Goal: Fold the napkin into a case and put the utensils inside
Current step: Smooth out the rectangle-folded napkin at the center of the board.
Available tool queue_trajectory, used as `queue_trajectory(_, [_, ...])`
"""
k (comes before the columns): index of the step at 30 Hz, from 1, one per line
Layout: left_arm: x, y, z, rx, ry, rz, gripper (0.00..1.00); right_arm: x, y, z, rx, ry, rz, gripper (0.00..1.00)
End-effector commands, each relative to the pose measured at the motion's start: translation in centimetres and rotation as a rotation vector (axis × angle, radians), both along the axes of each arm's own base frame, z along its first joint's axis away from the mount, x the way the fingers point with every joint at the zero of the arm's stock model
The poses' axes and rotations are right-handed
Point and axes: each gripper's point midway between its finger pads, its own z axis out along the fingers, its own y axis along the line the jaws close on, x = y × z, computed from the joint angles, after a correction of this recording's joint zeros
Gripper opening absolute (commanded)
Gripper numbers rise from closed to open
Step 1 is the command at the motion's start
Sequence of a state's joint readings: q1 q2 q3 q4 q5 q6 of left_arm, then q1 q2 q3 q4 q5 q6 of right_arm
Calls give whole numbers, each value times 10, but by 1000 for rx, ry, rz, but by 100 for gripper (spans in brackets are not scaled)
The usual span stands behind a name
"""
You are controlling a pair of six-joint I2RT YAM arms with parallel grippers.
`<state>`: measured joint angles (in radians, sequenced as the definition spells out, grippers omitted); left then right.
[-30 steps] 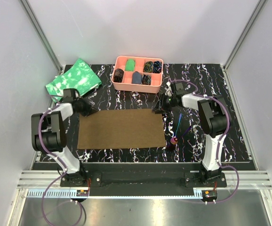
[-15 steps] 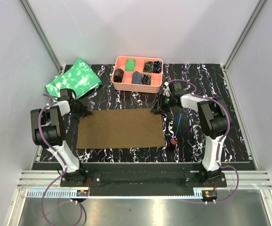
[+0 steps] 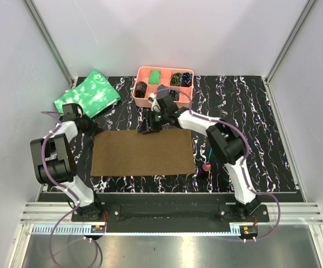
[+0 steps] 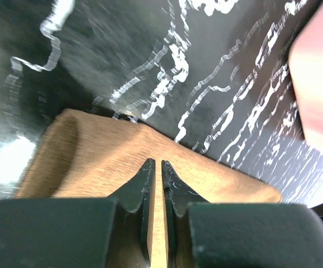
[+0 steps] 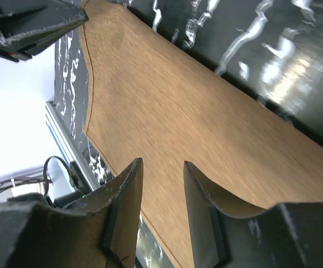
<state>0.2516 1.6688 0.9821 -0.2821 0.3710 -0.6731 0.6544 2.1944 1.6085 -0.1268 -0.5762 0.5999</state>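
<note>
Sweeping leftward, the right gripper [image 3: 148, 127] is now hovering, fingers parted, over the 12 o'clock edge of the flat napkin [image 3: 143, 152], probably seeking a fold grip. At its 10 o'clock corner the left gripper [image 3: 90, 128] is waiting, almost closed. At 4 o'clock the utensils [image 3: 207, 166] are lying.

- Napkin [image 3: 143, 152] — plain brown, unpatterned.
- Table [image 3: 245, 106] — black, veined with white marbling.
- Tray [image 3: 145, 70] — pink.
- Cloth [image 3: 89, 94] — green, mottled with white.
- Utensil [image 3: 207, 166] — pink-red rounded end.
</note>
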Motion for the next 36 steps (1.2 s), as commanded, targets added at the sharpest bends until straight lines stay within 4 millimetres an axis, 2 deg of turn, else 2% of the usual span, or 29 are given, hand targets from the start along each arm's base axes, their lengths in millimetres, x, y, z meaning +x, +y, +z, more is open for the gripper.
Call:
queue_trajectory(1, [-4,21,-11,16,33,34,10,18,38,4,57,-25,-7,44])
queue_trajectory(2, [-5,23,-14,24,42,36,10,18,44,3,66,-7,-7,44])
queue_trajectory(3, [-4,27,-15,30,52,40,10,22,53,12,92,-20,3,44])
queue_trajectory(4, [-5,31,-22,42,72,49,10,24,58,-1,85,0,2,44])
queue_trajectory(5, [-7,32,-25,53,94,45,9,26,60,-3,89,10,-3,43])
queue_trajectory(6, [-2,36,-24,63,93,49,9,29,67,3,110,4,7,43])
queue_trajectory(7, [-2,38,-31,66,113,50,9,30,69,-13,101,30,4,43])
queue_trajectory(9, [1,40,-31,66,118,55,9,34,75,-14,115,37,7,41])
queue_trajectory(10, [1,42,-31,70,119,61,9,34,75,-28,100,55,3,42])
queue_trajectory(12, [4,44,-29,75,116,58,9,40,77,-33,93,47,-2,41])
queue_trajectory(13, [4,46,-30,85,124,63,9,39,75,-44,72,62,-4,41])
queue_trajectory(16, [4,50,-26,97,123,59,9,43,70,-54,31,46,-10,41])
queue_trajectory(17, [4,51,-24,106,120,57,10,42,69,-55,20,33,-1,41])
queue_trajectory(19, [4,56,-19,138,111,57,10,43,65,-45,14,10,0,41])
queue_trajectory(20, [3,56,-18,142,112,57,10,41,59,-49,-4,7,0,41])
queue_trajectory(21, [3,58,-19,146,115,58,10,43,55,-34,-4,-20,-15,41])
queue_trajectory(22, [2,58,-21,146,121,56,10,45,49,-29,-10,-38,-18,41])
queue_trajectory(23, [2,57,-21,143,124,57,9,40,40,-35,-31,-26,-24,42])
queue_trajectory(24, [1,56,-22,142,126,56,9,43,35,-15,-8,-60,-30,43])
queue_trajectory(25, [1,57,-21,147,118,60,9,43,31,-12,-5,-68,-28,44])
queue_trajectory(26, [2,57,-20,154,113,63,9,37,22,-19,-20,-53,-30,46])
queue_trajectory(27, [2,59,-18,171,108,66,9,44,12,-7,-7,-69,-46,46])
queue_trajectory(29, [1,60,-19,172,112,65,9,40,-6,-9,-9,-51,-57,47])
queue_trajectory(31, [2,58,-18,163,105,71,8,46,-21,-7,-4,-63,-72,47])
queue_trajectory(32, [2,58,-13,164,84,77,8,41,-28,-12,-6,-42,-61,48])
queue_trajectory(33, [2,55,-8,163,65,72,8,42,-36,-5,4,-49,-65,48])
queue_trajectory(34, [3,54,-3,172,47,73,8,35,-46,-14,-13,-30,-63,49])
queue_trajectory(35, [4,53,13,194,6,73,8,34,-52,-14,-25,-34,-73,49])
queue_trajectory(36, [5,49,21,225,-10,69,8,33,-61,-2,-22,-52,-87,52])
